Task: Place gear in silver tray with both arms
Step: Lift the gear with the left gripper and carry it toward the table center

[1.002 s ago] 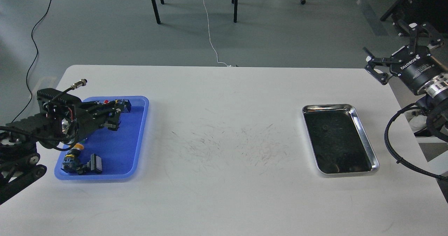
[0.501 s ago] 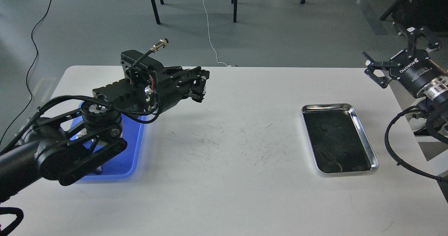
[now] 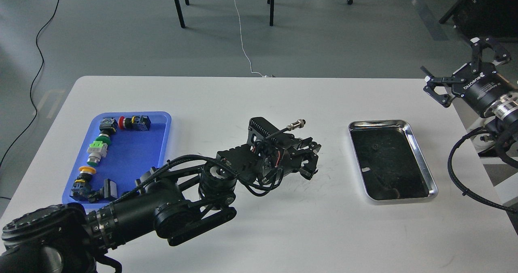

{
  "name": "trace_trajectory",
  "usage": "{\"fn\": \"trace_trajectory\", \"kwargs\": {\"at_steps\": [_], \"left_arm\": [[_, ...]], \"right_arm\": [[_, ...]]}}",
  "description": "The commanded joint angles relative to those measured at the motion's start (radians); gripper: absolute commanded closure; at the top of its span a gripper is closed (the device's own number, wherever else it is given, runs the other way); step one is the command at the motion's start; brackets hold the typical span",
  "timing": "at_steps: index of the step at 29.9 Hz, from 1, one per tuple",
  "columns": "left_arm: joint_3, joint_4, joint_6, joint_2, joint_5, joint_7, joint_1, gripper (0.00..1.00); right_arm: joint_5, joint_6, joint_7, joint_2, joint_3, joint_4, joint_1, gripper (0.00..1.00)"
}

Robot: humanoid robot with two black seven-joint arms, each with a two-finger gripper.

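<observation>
The silver tray [image 3: 421,159] lies on the right part of the white table, its dark bottom bare except for small specks. My left arm reaches across the table's middle. Its gripper [image 3: 311,161] hangs low over the table, a short way left of the tray. Its dark fingers point toward the tray, and I cannot tell whether they hold anything. My right gripper [image 3: 450,58] is open and empty, raised beyond the table's right edge, above and right of the tray. No gear shows clearly anywhere.
A blue plastic tray [image 3: 162,143] at the left holds several push-button parts in red, green, yellow and black. The table's middle is scuffed with dark marks [image 3: 226,143]. Table legs and cables stand on the floor behind.
My left arm has lifted out of the blue tray and swung right across the table to just left of the silver tray, uncovering the parts. My right gripper has barely moved.
</observation>
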Motion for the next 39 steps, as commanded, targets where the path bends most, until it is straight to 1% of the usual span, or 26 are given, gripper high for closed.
{"fn": "trace_trajectory", "kwargs": {"at_steps": [1, 8, 11, 18, 24, 31, 35, 37, 39], "left_arm": [[0.008, 0.015, 0.009, -0.004, 0.006, 0.000, 0.027, 0.94], [0.028, 0.056, 0.009, -0.004, 0.006, 0.002, 0.029, 0.94], [0.032, 0.059, 0.010, -0.004, 0.006, -0.001, 0.029, 0.94], [0.037, 0.061, 0.015, -0.004, -0.002, 0.003, 0.036, 0.94], [0.054, 0.088, 0.032, -0.004, -0.004, -0.004, 0.075, 0.93], [0.060, 0.090, 0.046, -0.004, -0.004, -0.004, 0.113, 0.91], [0.077, 0.090, 0.049, -0.004, -0.004, -0.006, 0.137, 0.89], [0.080, 0.090, 0.053, -0.004, -0.004, -0.011, 0.150, 0.85], [0.080, 0.090, 0.060, -0.004, -0.002, -0.017, 0.157, 0.76]], "right_arm": [[0.000, 0.000, 0.000, -0.001, 0.003, 0.000, 0.003, 0.02], [0.000, 0.000, 0.000, -0.002, 0.001, 0.010, 0.008, 0.02], [0.000, -0.035, 0.000, -0.027, 0.021, 0.027, 0.006, 0.02], [0.000, -0.035, 0.000, -0.039, 0.026, 0.032, 0.006, 0.02], [0.000, -0.030, 0.000, -0.055, 0.026, 0.030, 0.005, 0.02], [0.001, -0.030, 0.000, -0.055, 0.026, 0.032, 0.003, 0.02], [0.001, -0.028, 0.000, -0.053, 0.026, 0.033, 0.003, 0.02], [0.001, -0.030, 0.000, -0.055, 0.026, 0.033, 0.005, 0.02], [0.001, -0.030, 0.000, -0.055, 0.026, 0.033, 0.005, 0.02]]}}
